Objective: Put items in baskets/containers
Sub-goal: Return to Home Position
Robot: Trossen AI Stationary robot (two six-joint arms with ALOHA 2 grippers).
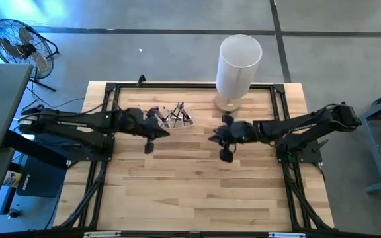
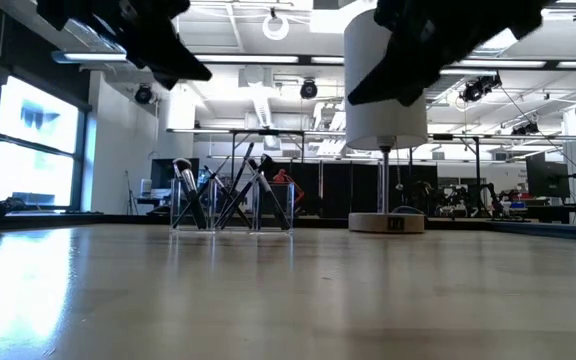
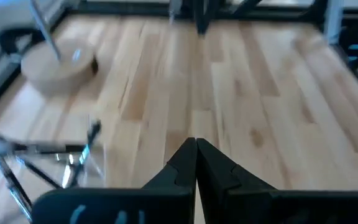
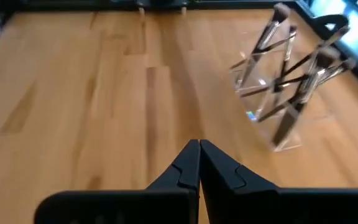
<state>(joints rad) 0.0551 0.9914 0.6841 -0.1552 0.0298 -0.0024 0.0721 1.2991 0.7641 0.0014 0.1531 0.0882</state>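
Observation:
A low clear plastic holder (image 1: 175,118) stands on the table's far half, left of centre; it also shows in the low view (image 2: 231,208) and the right wrist view (image 4: 272,99). Several thin dark brushes (image 2: 238,190) stand leaning in it, crossing one another, heads up. My left gripper (image 1: 166,131) hangs shut and empty above the table just near and left of the holder. My right gripper (image 1: 211,138) hangs shut and empty right of the holder. Both show shut in their wrist views: the left gripper (image 3: 196,163), the right gripper (image 4: 199,163).
A tall white cylinder (image 1: 238,65) on a round wooden base (image 2: 386,222) stands at the far edge, right of the holder. A black frame (image 1: 111,89) runs round the table. Bare wood (image 1: 197,192) fills the near half. A fan (image 1: 18,43) stands off the table at far left.

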